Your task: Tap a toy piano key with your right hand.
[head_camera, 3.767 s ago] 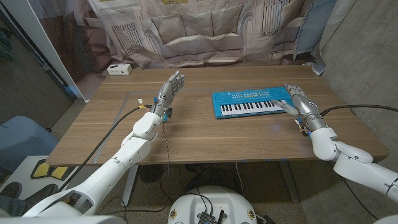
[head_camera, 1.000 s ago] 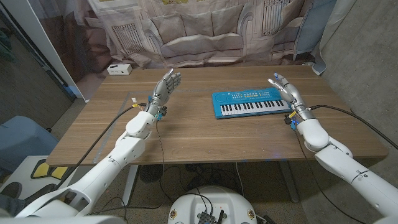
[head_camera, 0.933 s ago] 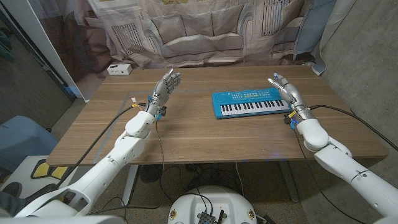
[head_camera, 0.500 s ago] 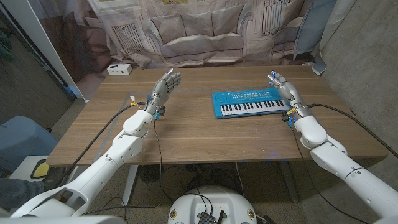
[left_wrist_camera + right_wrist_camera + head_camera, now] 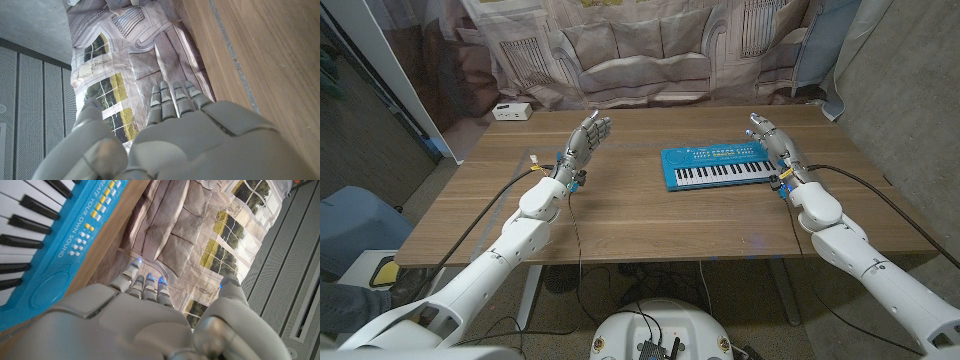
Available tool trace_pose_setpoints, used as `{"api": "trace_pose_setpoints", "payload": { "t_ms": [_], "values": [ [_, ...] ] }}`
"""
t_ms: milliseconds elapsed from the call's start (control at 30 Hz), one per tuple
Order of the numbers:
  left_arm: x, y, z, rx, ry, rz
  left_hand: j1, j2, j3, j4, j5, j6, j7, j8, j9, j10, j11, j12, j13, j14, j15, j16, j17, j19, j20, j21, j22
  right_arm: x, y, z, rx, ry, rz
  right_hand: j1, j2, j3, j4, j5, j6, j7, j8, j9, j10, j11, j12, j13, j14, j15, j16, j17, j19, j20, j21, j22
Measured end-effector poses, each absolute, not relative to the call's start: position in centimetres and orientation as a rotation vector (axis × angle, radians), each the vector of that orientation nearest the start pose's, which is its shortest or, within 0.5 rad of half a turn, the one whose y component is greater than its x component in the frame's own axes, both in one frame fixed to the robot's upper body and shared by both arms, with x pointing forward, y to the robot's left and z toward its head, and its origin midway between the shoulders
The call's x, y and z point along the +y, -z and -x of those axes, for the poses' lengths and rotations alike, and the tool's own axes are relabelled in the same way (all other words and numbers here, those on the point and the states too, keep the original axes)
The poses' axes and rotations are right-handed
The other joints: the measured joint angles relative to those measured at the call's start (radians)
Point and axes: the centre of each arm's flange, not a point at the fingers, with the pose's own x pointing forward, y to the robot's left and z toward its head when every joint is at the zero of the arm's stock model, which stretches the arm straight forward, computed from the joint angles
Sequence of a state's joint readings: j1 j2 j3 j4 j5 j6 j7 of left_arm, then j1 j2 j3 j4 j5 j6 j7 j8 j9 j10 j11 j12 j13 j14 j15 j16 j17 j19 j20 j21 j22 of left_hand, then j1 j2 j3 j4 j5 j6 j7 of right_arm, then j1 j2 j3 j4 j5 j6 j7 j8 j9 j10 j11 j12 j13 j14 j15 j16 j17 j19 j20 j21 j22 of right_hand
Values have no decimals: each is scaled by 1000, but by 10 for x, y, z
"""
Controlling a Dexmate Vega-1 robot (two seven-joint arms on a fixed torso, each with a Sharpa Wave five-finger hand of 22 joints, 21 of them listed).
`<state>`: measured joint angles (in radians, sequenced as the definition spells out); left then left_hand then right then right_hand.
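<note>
A blue toy piano (image 5: pixel 724 164) with black and white keys lies on the wooden table (image 5: pixel 650 215), right of centre. My right hand (image 5: pixel 772 143) stands raised just off the piano's right end, fingers straight and apart, holding nothing and not touching the keys. In the right wrist view the right hand (image 5: pixel 145 315) shows from behind with the blue piano (image 5: pixel 45 235) beside it. My left hand (image 5: pixel 588 143) is held up over the table's left half, fingers apart, with nothing in it; the left hand (image 5: pixel 175 135) is also seen in the left wrist view.
A small white box (image 5: pixel 510 111) sits at the table's far left corner. A printed backdrop (image 5: pixel 650 50) hangs behind the table. Cables run along both arms and off the near edge.
My right hand rose from above the piano's right end and moved back, now raised beside the piano. The left hand stayed nearly still.
</note>
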<state>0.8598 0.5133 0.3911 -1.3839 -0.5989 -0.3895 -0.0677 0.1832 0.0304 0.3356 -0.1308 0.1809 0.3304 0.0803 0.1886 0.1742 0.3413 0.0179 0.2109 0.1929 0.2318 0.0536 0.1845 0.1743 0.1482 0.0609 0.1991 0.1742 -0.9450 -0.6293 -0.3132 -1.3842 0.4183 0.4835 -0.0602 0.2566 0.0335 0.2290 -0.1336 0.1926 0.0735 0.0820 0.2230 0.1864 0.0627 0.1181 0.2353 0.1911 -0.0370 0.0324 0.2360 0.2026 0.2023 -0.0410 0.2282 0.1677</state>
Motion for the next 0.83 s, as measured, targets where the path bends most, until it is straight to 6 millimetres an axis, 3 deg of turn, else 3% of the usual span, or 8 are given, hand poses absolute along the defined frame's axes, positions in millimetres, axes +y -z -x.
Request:
{"api": "trace_pose_setpoints", "payload": {
  "t_ms": [833],
  "values": [
    [262, 8, -626, -739, 295, -14, 5, 5, 0, 0, 0, 0, 0, 0, 0, 0, 0, 0, 0, 0, 0, 0, 0, 0, 0, 0, 0, -324, 23, -619, -776, -198, 107, -1, 1, -4, 4, 0, 18, 7, 0, 0, 21, 0, 0, 0, 19, 5, 0, -3, 20, 5, -8, 0]
  ]
}}
